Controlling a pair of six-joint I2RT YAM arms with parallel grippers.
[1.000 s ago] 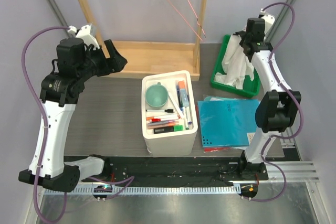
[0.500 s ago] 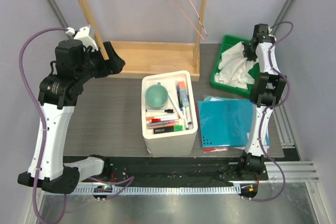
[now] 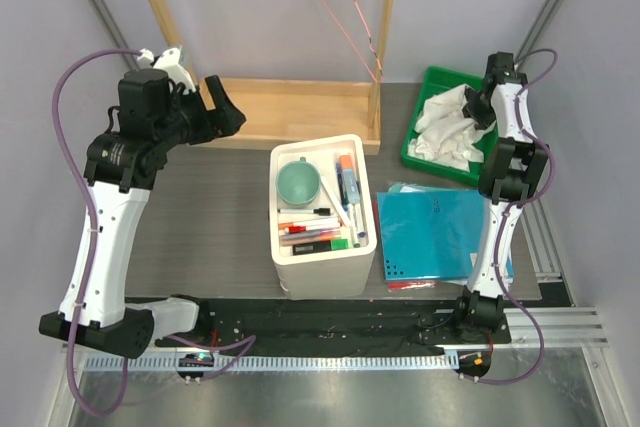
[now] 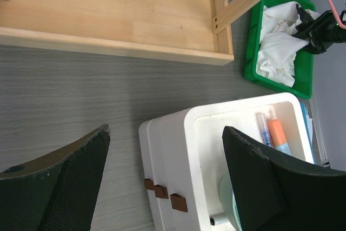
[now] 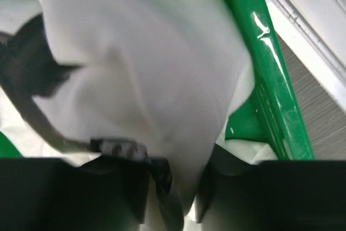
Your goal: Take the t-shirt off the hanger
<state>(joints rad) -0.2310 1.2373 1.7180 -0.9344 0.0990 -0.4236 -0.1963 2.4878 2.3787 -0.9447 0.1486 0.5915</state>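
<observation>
Right arm reaches to the far right corner of the table. The right gripper [image 3: 478, 107] sits low over the green tray [image 3: 437, 168]. The t-shirt [image 3: 445, 133] lies crumpled inside this tray, with one fold drawn up toward the gripper. The chest print is not discernible from above.

Right wrist view: white cloth [image 5: 140, 68] fills most of the picture. A fold runs down between the two dark fingers [image 5: 108, 187], which are opening, so the pincer is letting go of the t-shirt. The tray wall [image 5: 265, 79] passes just to the right of the cloth.

The hanger [image 3: 347, 9] is bare and hangs tilted inside the wooden rack [image 3: 290, 112], well apart from the shirt. Its hook goes out of the picture at the top.

Left arm is raised over the left side of the table. The left gripper [image 3: 225, 115] is in the air near the rack's base tray, touching nothing. Left wrist view: its fingers [image 4: 59, 177] stand wide apart with nothing between them. Below them are the white bin [image 4: 178, 150] and the grey table [image 4: 81, 90].

The white bin holds pens and a green cup [image 3: 298, 183]. A blue folder [image 3: 435, 232] lies flat to its right, just in front of the green tray.
</observation>
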